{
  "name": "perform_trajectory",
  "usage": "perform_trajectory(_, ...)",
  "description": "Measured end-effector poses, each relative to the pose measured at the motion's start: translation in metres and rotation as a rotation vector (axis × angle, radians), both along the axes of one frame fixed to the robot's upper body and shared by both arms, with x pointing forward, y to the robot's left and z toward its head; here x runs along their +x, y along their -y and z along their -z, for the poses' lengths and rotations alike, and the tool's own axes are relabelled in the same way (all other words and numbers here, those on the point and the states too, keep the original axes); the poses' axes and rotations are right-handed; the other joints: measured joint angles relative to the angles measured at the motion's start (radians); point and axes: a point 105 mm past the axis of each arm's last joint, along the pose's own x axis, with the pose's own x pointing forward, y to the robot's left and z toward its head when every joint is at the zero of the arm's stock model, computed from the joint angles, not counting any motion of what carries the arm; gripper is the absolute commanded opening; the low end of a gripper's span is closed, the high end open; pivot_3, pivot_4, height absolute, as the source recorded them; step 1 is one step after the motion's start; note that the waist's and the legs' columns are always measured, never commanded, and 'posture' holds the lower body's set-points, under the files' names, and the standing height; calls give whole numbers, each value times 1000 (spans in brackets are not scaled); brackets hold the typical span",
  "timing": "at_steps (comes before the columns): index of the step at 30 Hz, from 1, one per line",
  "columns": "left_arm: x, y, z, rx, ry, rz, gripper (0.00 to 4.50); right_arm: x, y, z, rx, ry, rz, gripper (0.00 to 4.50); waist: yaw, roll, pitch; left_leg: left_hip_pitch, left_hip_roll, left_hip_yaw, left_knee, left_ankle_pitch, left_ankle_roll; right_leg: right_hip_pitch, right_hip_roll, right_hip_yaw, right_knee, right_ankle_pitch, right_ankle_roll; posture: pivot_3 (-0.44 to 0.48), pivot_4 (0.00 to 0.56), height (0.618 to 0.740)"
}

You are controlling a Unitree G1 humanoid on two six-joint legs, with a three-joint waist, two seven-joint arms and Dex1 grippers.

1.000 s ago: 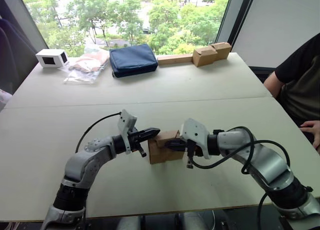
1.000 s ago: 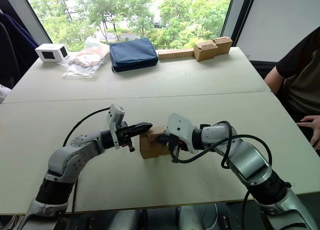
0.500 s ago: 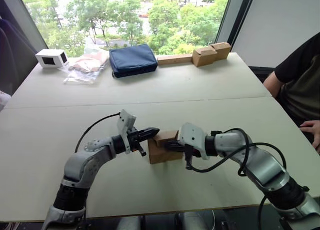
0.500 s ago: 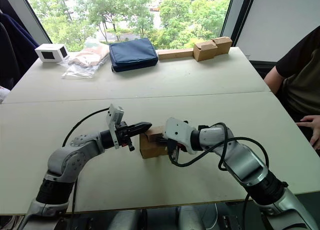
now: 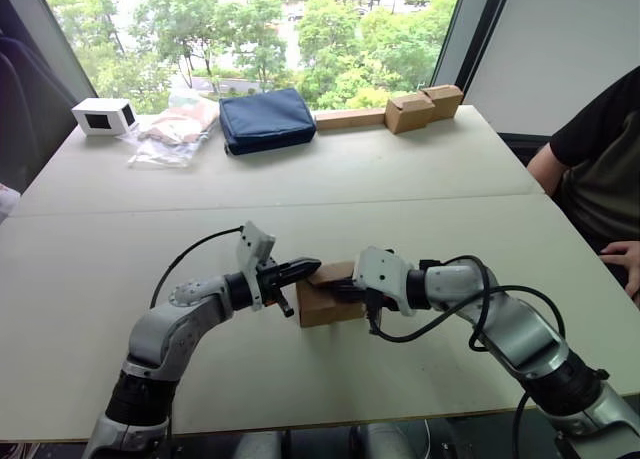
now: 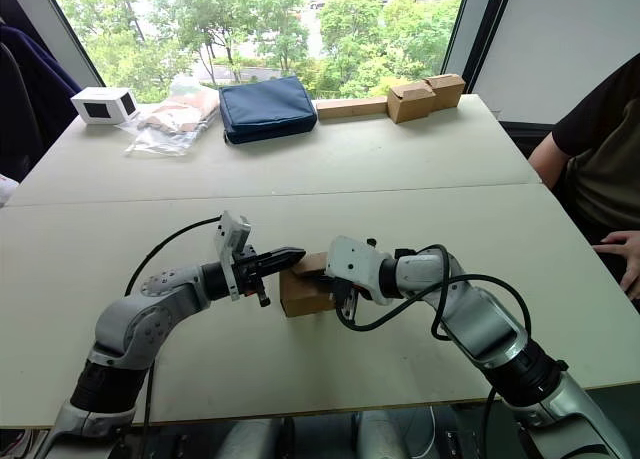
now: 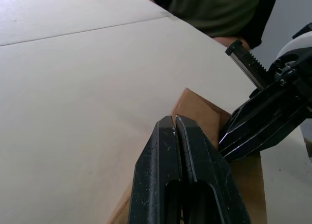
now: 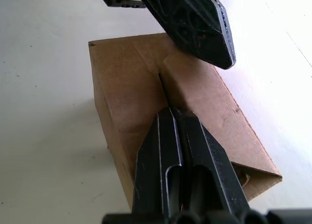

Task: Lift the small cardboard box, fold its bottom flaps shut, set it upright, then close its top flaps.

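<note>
Black fingers of both grippers are pressed together, holding nothing. The left gripper and the right gripper press their tips on the top flaps of the small cardboard box, which stands on the table at its near middle. To do it well, I think both tips should push down evenly beside the seam — so no flap springs up. The right wrist view shows the centre seam not fully flat; the head views hide this.
</note>
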Motion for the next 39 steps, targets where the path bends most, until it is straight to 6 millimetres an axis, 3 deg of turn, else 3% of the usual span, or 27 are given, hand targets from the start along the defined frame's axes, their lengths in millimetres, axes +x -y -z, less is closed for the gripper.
perform_trajectory(14,-4,1,4,95,80,34,51,-3,7,-22,214,-201,47,0,1,0,0,0,0,0,0,0,0,0,-1,0,0,0,0,0,150,740)
perform_trajectory(21,-12,4,-2,27,42,22,51,6,7,-30,267,-185,91,0,-1,0,0,0,0,0,0,0,0,0,-1,0,0,0,0,0,150,740)
perform_trajectory(28,-18,2,-13,30,57,27,51,10,8,-28,273,-182,110,0,0,0,0,-1,0,0,0,0,0,0,-1,0,0,0,0,0,150,740)
perform_trajectory(39,-21,7,5,145,68,44,51,8,8,0,206,-197,139,0,0,0,0,0,-1,0,0,0,0,0,-1,0,0,0,0,0,150,740)
